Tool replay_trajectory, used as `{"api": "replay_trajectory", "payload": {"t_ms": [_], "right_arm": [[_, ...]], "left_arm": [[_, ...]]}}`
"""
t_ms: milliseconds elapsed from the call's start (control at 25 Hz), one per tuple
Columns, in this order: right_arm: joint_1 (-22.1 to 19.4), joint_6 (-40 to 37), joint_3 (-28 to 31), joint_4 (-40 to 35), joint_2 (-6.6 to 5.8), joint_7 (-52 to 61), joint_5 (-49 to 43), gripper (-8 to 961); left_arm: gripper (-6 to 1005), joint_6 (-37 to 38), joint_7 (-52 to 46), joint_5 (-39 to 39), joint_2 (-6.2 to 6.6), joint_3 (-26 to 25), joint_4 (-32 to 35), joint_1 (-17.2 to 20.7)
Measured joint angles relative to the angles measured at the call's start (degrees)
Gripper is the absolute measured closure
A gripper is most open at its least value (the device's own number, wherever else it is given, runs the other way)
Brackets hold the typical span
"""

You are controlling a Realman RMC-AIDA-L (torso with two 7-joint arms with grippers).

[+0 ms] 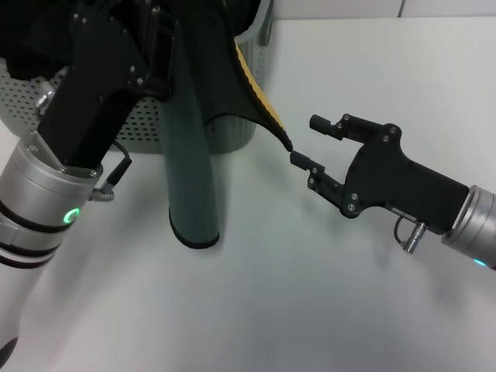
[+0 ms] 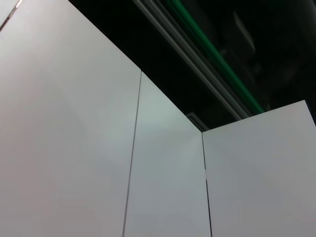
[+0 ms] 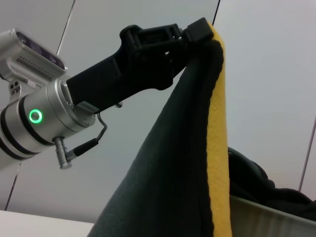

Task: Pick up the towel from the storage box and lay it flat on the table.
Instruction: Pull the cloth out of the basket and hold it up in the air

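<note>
Towel [image 1: 190, 147] hanging lifted above storage box [image 1: 139, 128], tail touching worktop [image 1: 310, 294], pinched at top corner by left claw [image 3: 200, 30]. Right claw [image 1: 306, 143] partly open, lower fingertip touching towel's trailing corner, not clamped.

Bright, even light; soft shadows
</note>
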Motion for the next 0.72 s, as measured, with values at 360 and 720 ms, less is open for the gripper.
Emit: {"api": "replay_trajectory", "payload": {"t_ms": [360, 720], "right_arm": [[0.9, 1.7, -0.4, -0.2, 0.00, 0.0, 0.4, 533], [2.1, 5.2, -3.6, -0.2, 0.00, -1.6, 3.0, 581]], "left_arm": [[985, 0.0, 0.0, -0.2, 0.00, 0.8, 0.1, -0.1], [984, 0.1, -0.1, -0.2, 0.00, 1.3, 0.2, -0.2]]}}
